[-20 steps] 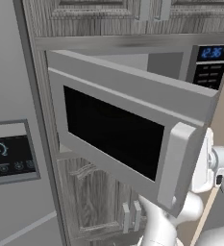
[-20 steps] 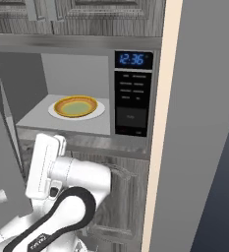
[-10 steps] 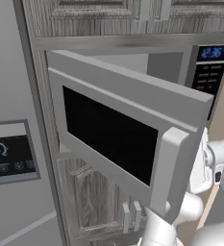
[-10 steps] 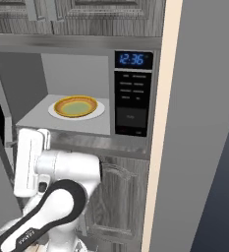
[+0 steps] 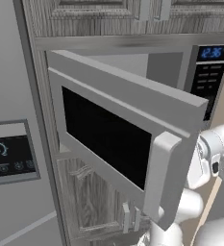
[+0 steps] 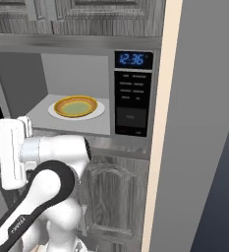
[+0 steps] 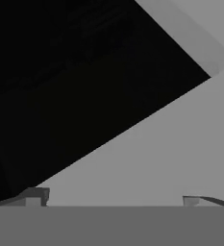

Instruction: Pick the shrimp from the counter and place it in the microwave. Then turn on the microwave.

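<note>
Spread wide and holding nothing, the gripper [image 7: 116, 201] faces the inner side of the microwave [image 6: 133, 93] door, close to its black window [image 7: 75, 81]. That door [image 5: 128, 139] stands partly open. Inside the cavity sits a yellow bowl [image 6: 76, 106] on a white plate [image 6: 100, 109]; whether the shrimp lies in it cannot be told.

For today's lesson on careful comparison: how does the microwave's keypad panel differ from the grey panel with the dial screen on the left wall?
The microwave's keypad panel is tall and narrow; the grey dial panel is wide and low.
The keypad panel shows blue clock digits at its top; the dial panel shows a round dial icon.
The keypad panel sits high beside the open cooking cavity; the dial panel sits lower on a plain grey wall.
Both have black faces with lit bluish markings.
</note>
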